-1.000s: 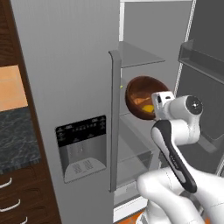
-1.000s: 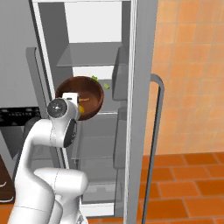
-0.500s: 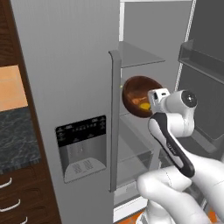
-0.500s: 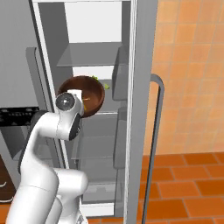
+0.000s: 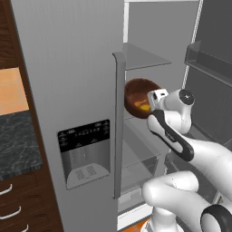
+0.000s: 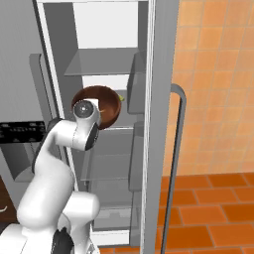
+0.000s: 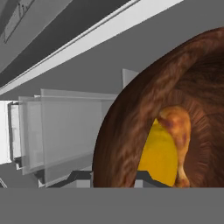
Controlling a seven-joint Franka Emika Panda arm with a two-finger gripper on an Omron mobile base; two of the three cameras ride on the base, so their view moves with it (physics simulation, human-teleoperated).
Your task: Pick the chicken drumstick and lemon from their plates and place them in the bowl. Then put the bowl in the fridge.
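— Biggest thing in shot?
— Grey fridge (image 5: 68, 90), door swung wide, glass shelves (image 6: 106, 64) bared inside

— And in the opening?
— Brown wooden bowl (image 5: 138, 96) held aloft at mid height, roughly upright, mouth facing up

— Held by the gripper (image 5: 153, 100)?
— At the bowl's near rim, yes; finger spread hidden, cannot tell how wide

— Inside the bowl?
— Drumstick (image 7: 178, 140) leaning on the lemon (image 7: 161, 155), thin bone end pointing down in the hand view
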